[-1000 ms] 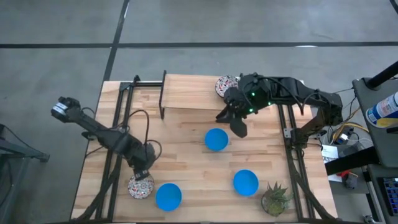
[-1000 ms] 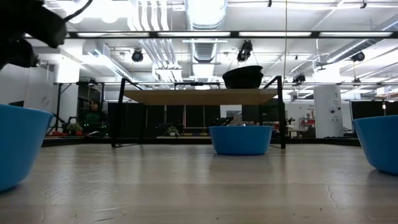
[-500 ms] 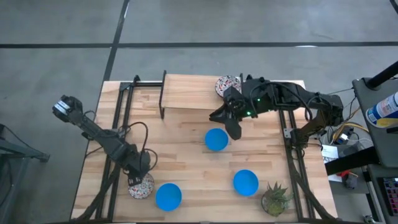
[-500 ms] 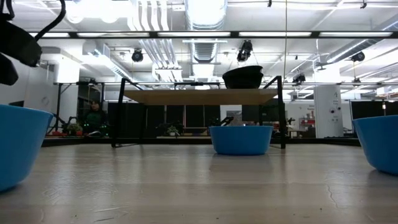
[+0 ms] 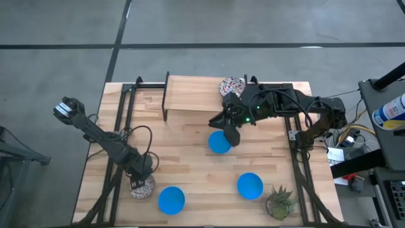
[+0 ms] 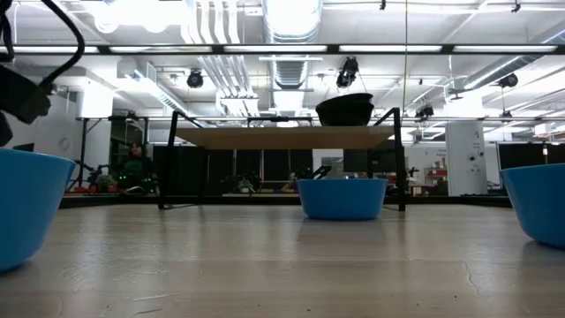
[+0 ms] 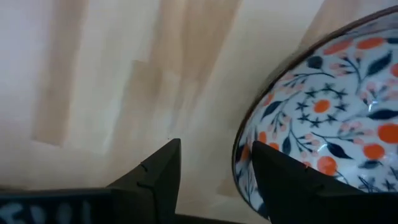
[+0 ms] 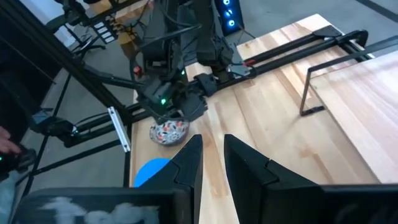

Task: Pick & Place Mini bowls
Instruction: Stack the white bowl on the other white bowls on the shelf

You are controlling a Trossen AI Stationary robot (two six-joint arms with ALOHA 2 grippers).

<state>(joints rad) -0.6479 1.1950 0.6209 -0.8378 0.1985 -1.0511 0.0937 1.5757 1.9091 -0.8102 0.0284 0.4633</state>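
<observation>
A white mini bowl with a red-and-dark floral pattern [image 5: 143, 189] sits on its base near the table's near left corner. My left gripper [image 5: 140, 180] points down at it, open. In the left wrist view its fingers [image 7: 214, 149] straddle the bowl's rim [image 7: 241, 140], one over the inside, one outside. Three blue mini bowls [image 5: 219, 143] [image 5: 250, 185] [image 5: 171, 199] stand on the table. Another patterned bowl [image 5: 231, 86] rests on the raised wooden shelf [image 5: 190, 95]. My right gripper [image 5: 231, 135] hovers above the middle blue bowl, its fingers [image 8: 211, 146] a narrow gap apart with nothing between them.
A small potted green plant [image 5: 280, 201] stands at the near right corner. The shelf's black legs [image 5: 166, 95] rise at the far middle. Black frame rails [image 5: 120, 126] [image 5: 296, 136] run along both table sides. Bare wood lies between the blue bowls.
My left gripper has sunk toward the patterned bowl at the near left, staying open, until its fingers straddle the rim. My right gripper has drifted toward the table's left, turning a little, and now hangs over the middle blue bowl. No bowl has moved.
</observation>
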